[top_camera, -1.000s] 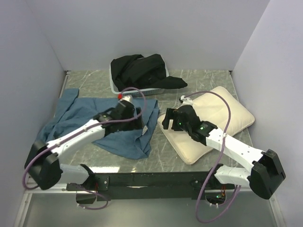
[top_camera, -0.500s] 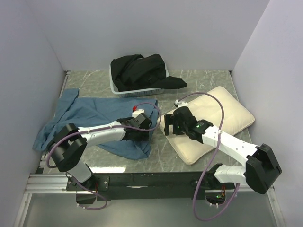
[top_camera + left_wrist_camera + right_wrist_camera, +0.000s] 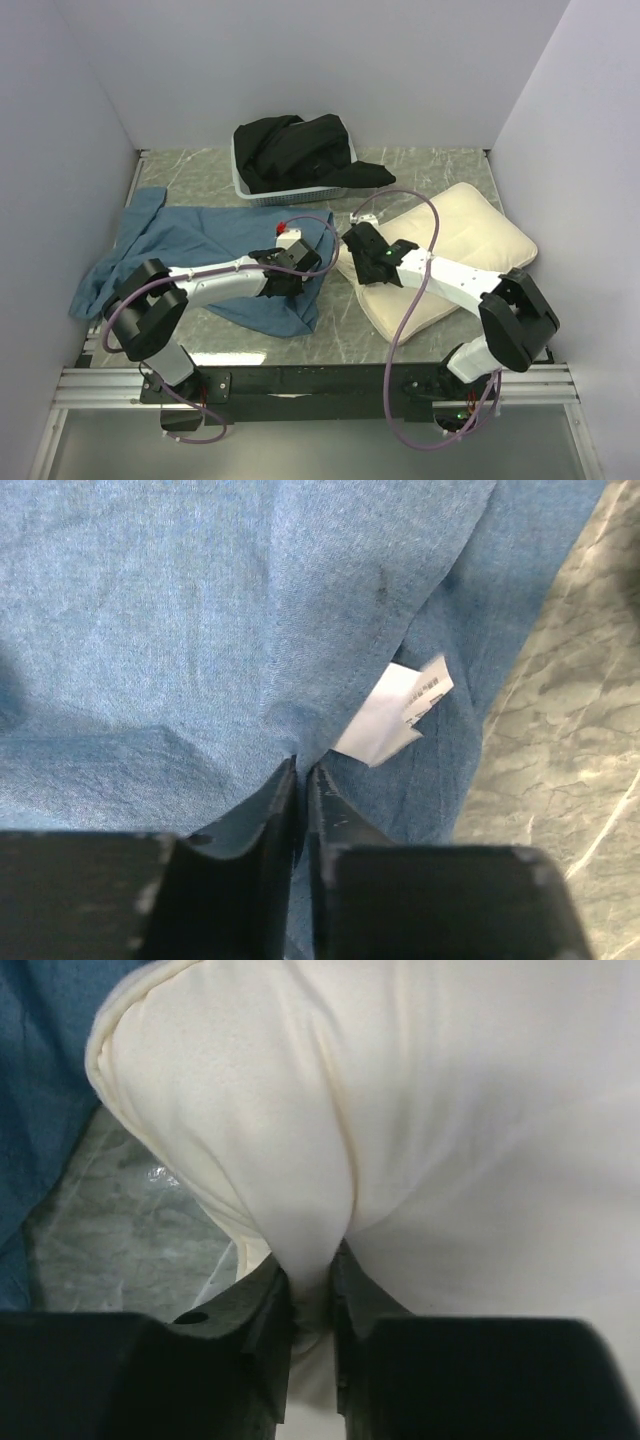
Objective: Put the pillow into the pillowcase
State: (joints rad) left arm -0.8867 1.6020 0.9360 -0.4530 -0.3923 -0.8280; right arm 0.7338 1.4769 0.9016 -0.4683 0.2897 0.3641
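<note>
The slate-blue pillowcase (image 3: 200, 250) lies spread over the left half of the table. My left gripper (image 3: 300, 268) sits low on its right edge, shut on a pinched fold of the blue cloth (image 3: 200, 630) beside a small white tag (image 3: 395, 715). The cream pillow (image 3: 460, 240) lies at the right, tilted. At its left corner my right gripper (image 3: 358, 250) is shut on a bunched ridge of the pillow's cream cover (image 3: 450, 1110); in the right wrist view the cloth fills the gap between the fingers (image 3: 268, 1305).
A grey basket (image 3: 243, 183) holding a heap of black cloth (image 3: 300, 150) stands at the back centre. White walls close in the table on the left, back and right. Marbled tabletop (image 3: 430, 170) shows between pillow and basket.
Both arms have dropped low and reached toward the table's middle. Each gripper, open a second ago, has closed: the left on the pillowcase's edge, the right on the pillow's corner.
</note>
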